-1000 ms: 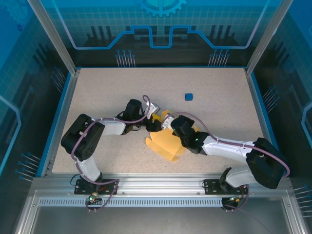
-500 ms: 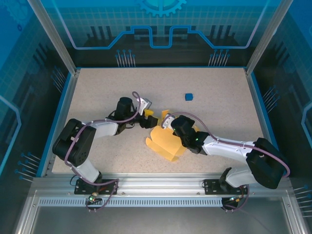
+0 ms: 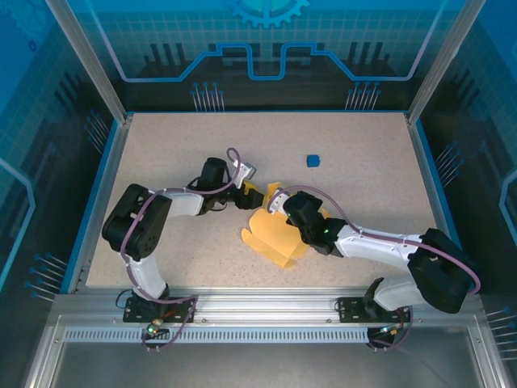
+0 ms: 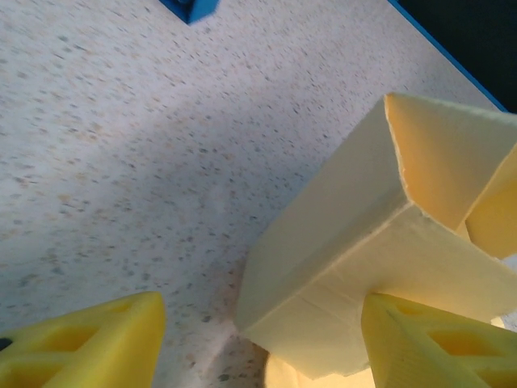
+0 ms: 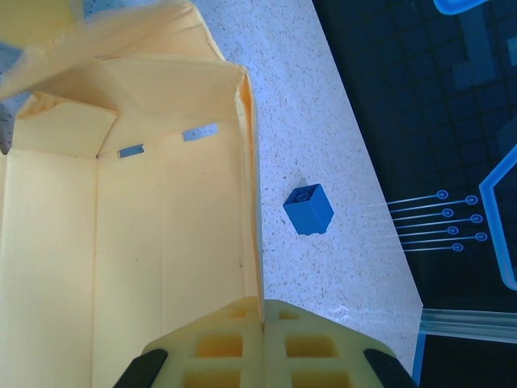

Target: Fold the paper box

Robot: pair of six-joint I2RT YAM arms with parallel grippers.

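Top external, on the speckled worktop: two black-and-white arms reaching in from the near edge toward the middle. Between them, a little nearer the near edge than the centre, the paper box. Pale yellow card, partly folded, flaps splayed flat toward the near edge and a raised part at the far side. At its far left corner, the left gripper, yellow fingers pointing at the raised flap. At its far right side, the right gripper, down on the card. Well apart, toward the far edge and right of centre, a small blue cube.

Left wrist: left gripper with fingers spread wide. Between them a folded corner of the paper box, touching one finger and clear of the other. Blue cube cut by the top border, far off on the worktop.

Right wrist: right gripper with fingers pressed together on the upright side wall of the paper box, pinching its edge. Open inside of the box facing the camera, two small slots near the far crease, an end flap leaning inward above. Blue cube on the worktop near that wall, not touching.
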